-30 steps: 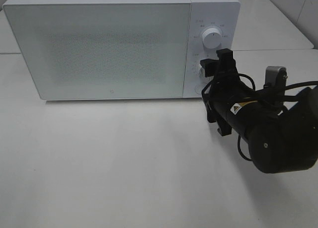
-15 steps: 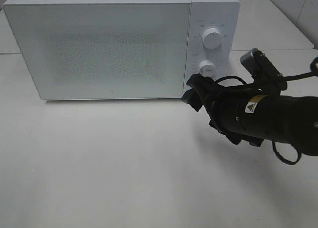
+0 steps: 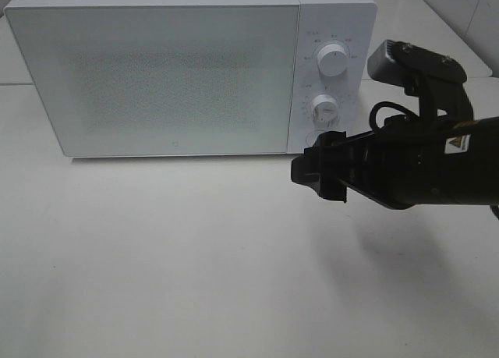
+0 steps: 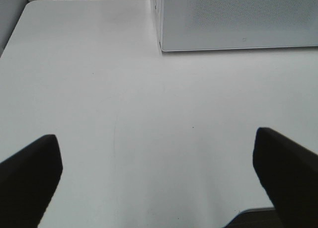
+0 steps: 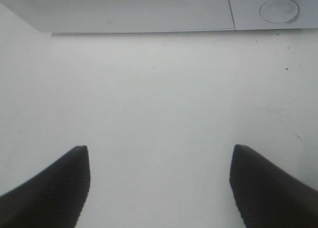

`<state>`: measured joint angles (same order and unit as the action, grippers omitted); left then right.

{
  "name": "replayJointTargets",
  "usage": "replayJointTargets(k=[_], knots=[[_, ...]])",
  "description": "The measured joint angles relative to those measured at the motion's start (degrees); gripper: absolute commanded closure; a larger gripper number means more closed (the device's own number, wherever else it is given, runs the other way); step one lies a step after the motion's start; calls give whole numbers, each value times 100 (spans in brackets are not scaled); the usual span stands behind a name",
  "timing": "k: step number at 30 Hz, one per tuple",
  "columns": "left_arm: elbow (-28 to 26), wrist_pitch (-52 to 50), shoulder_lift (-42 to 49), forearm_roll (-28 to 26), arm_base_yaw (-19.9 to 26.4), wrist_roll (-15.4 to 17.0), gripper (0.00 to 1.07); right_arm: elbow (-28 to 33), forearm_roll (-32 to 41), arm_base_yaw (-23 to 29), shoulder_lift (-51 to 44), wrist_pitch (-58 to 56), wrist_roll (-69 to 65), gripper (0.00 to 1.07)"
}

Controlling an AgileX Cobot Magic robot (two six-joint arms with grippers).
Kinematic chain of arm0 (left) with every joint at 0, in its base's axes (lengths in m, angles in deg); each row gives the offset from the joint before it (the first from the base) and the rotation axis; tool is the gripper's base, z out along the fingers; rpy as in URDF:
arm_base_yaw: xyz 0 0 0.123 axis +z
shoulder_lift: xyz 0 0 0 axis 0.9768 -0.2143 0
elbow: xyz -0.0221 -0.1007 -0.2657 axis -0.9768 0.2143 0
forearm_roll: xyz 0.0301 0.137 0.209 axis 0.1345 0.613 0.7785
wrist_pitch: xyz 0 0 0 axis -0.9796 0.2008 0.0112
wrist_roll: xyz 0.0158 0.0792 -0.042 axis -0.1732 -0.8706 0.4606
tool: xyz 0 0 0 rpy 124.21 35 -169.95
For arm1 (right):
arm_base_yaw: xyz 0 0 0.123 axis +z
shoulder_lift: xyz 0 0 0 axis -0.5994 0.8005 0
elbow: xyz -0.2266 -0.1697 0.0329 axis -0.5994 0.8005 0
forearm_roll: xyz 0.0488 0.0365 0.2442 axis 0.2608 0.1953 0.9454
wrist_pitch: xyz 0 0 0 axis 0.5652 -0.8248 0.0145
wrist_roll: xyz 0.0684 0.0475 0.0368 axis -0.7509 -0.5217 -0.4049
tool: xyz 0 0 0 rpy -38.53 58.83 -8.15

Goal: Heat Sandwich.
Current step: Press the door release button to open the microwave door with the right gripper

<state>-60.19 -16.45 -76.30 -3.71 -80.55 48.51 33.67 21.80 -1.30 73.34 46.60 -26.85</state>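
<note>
No sandwich shows in any view. The white microwave point(image 3: 156, 77) stands at the back of the table with its door shut. My right gripper point(image 3: 313, 171) hangs just in front of the microwave's lower right corner, below the control panel, pointing left. In the right wrist view this gripper point(image 5: 159, 153) is open, with only bare table between its fingers and the microwave's bottom edge point(image 5: 139, 19) ahead. My left gripper point(image 4: 155, 136) is also open and empty over bare table, with a corner of the microwave point(image 4: 238, 19) beyond it. The left arm is outside the exterior view.
The control panel carries an upper knob point(image 3: 334, 62), a lower knob point(image 3: 324, 106) and a round button point(image 3: 313, 139), which the right wrist view also shows as a round button point(image 5: 279, 10). White table point(image 3: 156, 256) stretches in front of the microwave.
My right arm has drawn back from the lower knob, risen toward the camera and turned, so its gripper now points left below the panel. The jaws kept the same width. The microwave stayed shut.
</note>
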Motion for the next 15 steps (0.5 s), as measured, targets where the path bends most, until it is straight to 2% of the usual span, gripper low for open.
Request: replayJointTargets(k=[3, 7, 9, 15], knots=[[0, 0, 0, 0, 0, 0, 7, -481, -206, 0, -384, -1278, 527, 32], [0, 0, 0, 0, 0, 0, 7, -900, -487, 0, -602, -2298, 710, 32], [0, 0, 0, 0, 0, 0, 7, -1295, -665, 0, -791, -3283, 710, 32], [0, 0, 0, 0, 0, 0, 7, -1736, -745, 0, -1060, -4555, 710, 32]])
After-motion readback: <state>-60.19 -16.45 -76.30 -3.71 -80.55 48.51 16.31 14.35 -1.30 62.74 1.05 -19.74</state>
